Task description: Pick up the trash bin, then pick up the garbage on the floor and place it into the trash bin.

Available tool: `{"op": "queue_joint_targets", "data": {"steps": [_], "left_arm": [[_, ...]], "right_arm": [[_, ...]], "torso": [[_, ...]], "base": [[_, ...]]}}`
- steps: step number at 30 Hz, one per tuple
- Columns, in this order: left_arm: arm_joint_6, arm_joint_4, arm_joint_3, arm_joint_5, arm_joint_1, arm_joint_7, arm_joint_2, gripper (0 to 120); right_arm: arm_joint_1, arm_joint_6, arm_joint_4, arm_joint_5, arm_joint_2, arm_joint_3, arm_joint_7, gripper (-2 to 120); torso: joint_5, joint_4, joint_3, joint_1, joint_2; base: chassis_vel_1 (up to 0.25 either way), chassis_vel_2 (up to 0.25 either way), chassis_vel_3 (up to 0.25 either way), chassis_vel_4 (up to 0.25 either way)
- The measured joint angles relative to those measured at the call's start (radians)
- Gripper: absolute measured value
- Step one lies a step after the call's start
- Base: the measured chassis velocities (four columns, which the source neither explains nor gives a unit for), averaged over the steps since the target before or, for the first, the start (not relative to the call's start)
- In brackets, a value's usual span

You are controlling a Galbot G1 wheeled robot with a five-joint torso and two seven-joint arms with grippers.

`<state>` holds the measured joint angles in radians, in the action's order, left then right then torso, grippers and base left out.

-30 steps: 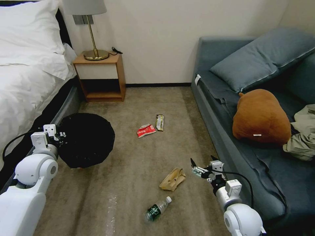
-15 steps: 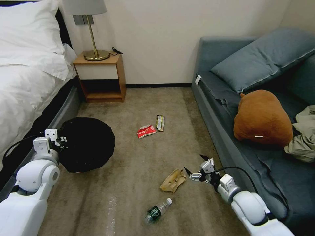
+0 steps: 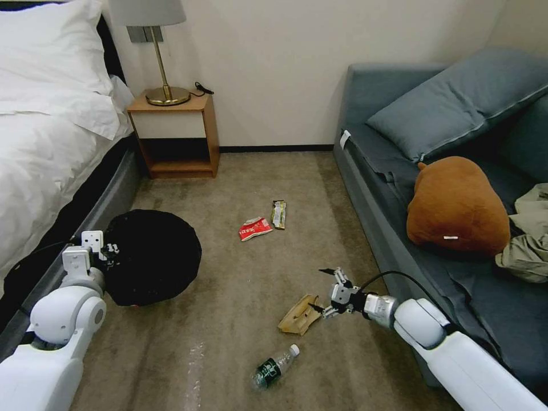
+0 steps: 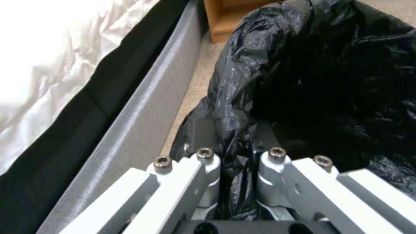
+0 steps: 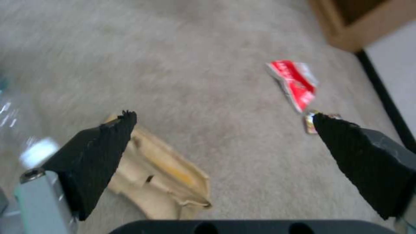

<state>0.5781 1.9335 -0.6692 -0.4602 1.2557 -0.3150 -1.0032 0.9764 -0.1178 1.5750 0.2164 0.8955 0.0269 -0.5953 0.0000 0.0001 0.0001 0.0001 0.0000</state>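
Left gripper (image 3: 111,249) clamped on bag-lined rim of trash bin (image 3: 151,257), at 9 o'clock by the bed (image 3: 40,160). Right gripper (image 3: 321,291) fingers wide apart, just at crumpled brown paper (image 3: 299,313) at 6 o'clock. Bottle (image 3: 274,363), green label unreadable, nearer. Red snack packet (image 3: 254,228), white print illegible, and bar wrapper (image 3: 278,213) centre floor.

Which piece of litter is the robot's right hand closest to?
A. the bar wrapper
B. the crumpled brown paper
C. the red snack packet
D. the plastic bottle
B: the open right hand hangs just beside the crumpled brown paper on the carpet; the other litter lies farther off.
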Motion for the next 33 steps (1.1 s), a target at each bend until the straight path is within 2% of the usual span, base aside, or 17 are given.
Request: {"op": "queue_joint_targets", "data": {"steps": [4,8,16,27,33], "left_arm": [[-0.005,0.008,0.002,0.016,0.013,0.005,-0.009,5],[-0.005,0.013,-0.005,0.016,0.016,0.006,-0.009,5],[-0.006,0.017,-0.021,0.006,0.016,0.006,0.019,5],[-0.006,0.024,-0.015,0.009,0.010,0.005,0.010,5],[-0.010,0.034,-0.021,0.018,0.032,0.006,0.004,5]], "right_arm": [[-0.053,-0.056,-0.044,0.082,0.013,-0.054,-0.067,100],[-0.093,-0.081,-0.071,0.107,0.027,-0.097,-0.105,100],[-0.213,-0.143,-0.165,0.164,0.095,-0.231,-0.190,100],[-0.214,-0.206,-0.200,0.264,0.153,-0.303,-0.285,100],[-0.210,-0.259,-0.236,0.341,0.207,-0.306,-0.333,100]], "torso": [[-0.0001,-0.0001,0.000,0.000,0.000],[0.0000,-0.0001,0.000,0.000,0.000],[0.0000,0.0000,0.000,0.000,0.000],[-0.0002,-0.0002,0.000,0.000,0.000],[-0.0002,-0.0001,0.000,0.000,0.000]], "base": [[0.000,0.000,0.000,0.000],[0.000,0.000,0.000,0.000],[0.000,0.000,0.000,0.000],[0.000,0.000,0.000,0.000],[0.000,0.000,0.000,0.000]]}}
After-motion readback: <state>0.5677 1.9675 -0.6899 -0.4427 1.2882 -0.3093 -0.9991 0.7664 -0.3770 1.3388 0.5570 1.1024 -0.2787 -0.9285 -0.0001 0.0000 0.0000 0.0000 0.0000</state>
